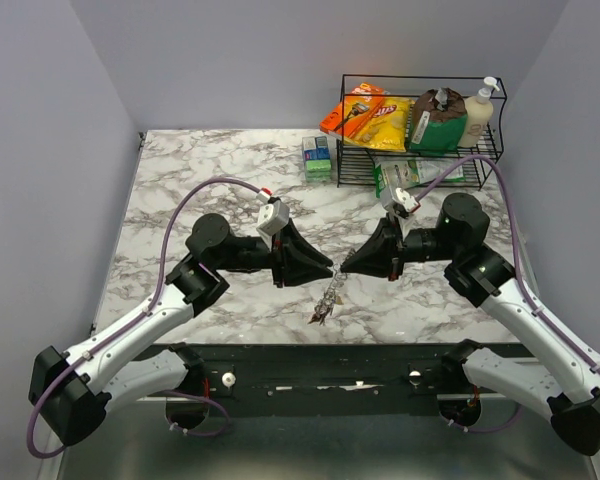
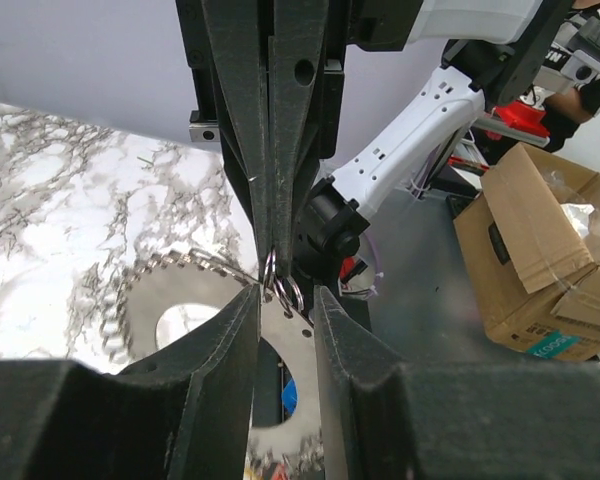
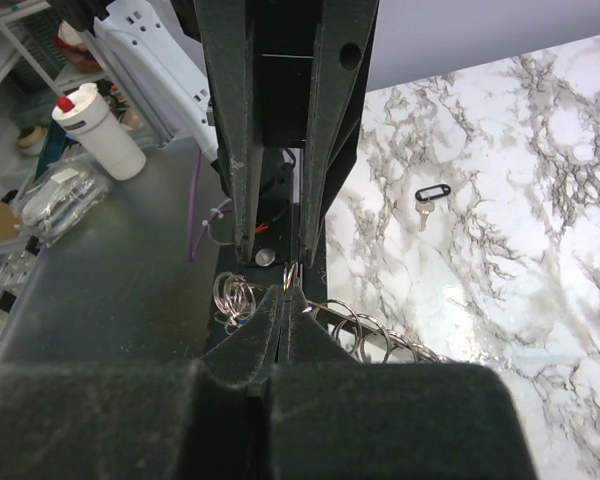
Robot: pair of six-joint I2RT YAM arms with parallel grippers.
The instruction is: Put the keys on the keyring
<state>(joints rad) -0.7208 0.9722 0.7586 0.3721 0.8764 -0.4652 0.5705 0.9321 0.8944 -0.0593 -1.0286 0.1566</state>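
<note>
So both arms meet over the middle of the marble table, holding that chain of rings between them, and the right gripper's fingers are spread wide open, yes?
Not quite. The right gripper is shut, its fingers pressed together on a small ring of the ring chain, as the right wrist view shows. The rest holds: both arms meet over the middle of the marble table, with the left gripper at the same chain.

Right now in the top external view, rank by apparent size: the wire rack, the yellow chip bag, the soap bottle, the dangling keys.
1. wire rack, clearly largest.
2. yellow chip bag.
3. soap bottle, a bit smaller than the bag, though partly hidden.
4. keys, smallest, a thin cluster hanging between the arms.
</note>
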